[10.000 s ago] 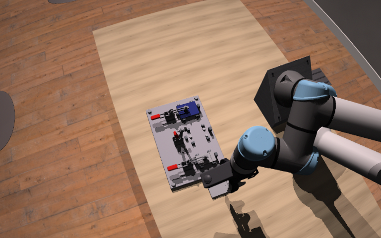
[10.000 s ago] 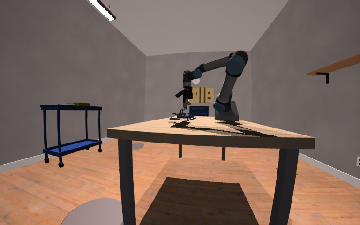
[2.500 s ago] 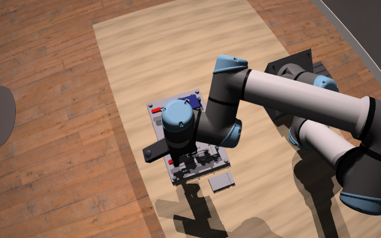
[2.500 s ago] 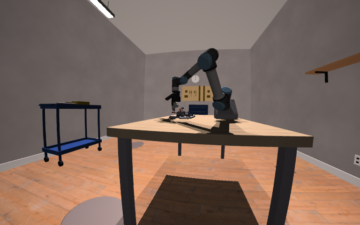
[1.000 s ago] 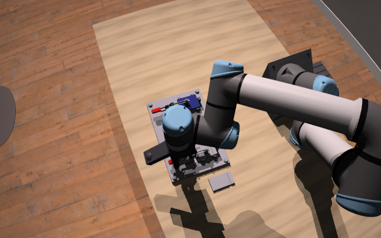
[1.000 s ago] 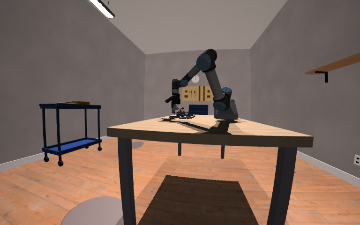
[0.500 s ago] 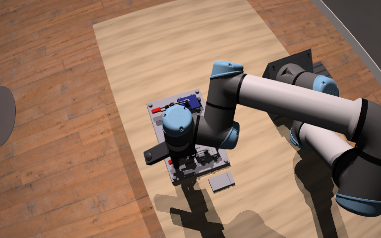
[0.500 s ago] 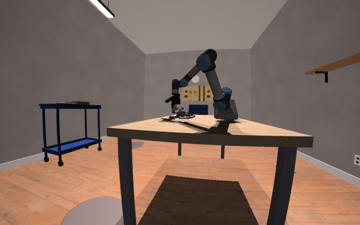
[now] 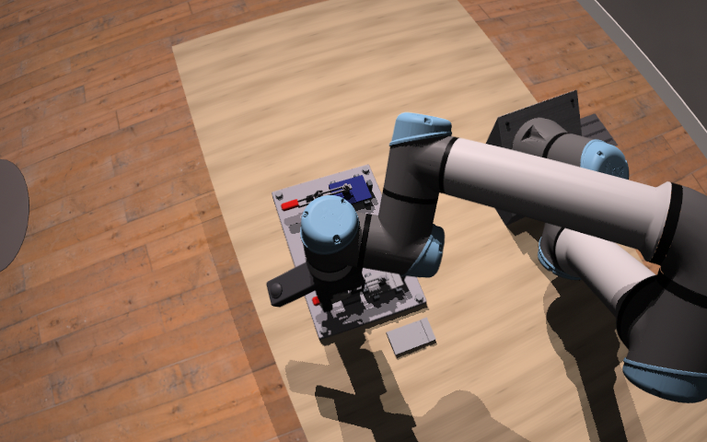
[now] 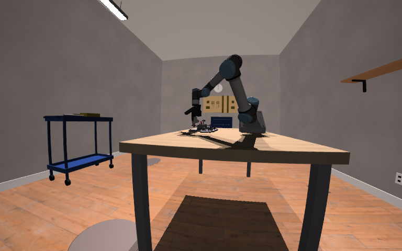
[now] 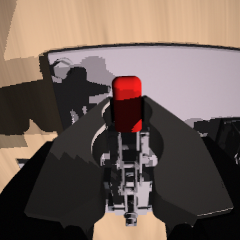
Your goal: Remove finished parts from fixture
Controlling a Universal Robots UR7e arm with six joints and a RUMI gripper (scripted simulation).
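The grey fixture plate lies on the wooden table. At its far end the blue blank sits under a toggle clamp with a red handle. My gripper hangs over the plate's near end and is shut on the red handle of another toggle clamp, whose metal linkage shows between the dark fingers in the wrist view. One grey finished part with a slot lies flat on the table beside the plate's near edge. The wrist and arm hide the middle of the plate.
The arm's base stands on the table to the right of the fixture. A blue cart stands on the floor to the left. A shelf hangs on the right wall.
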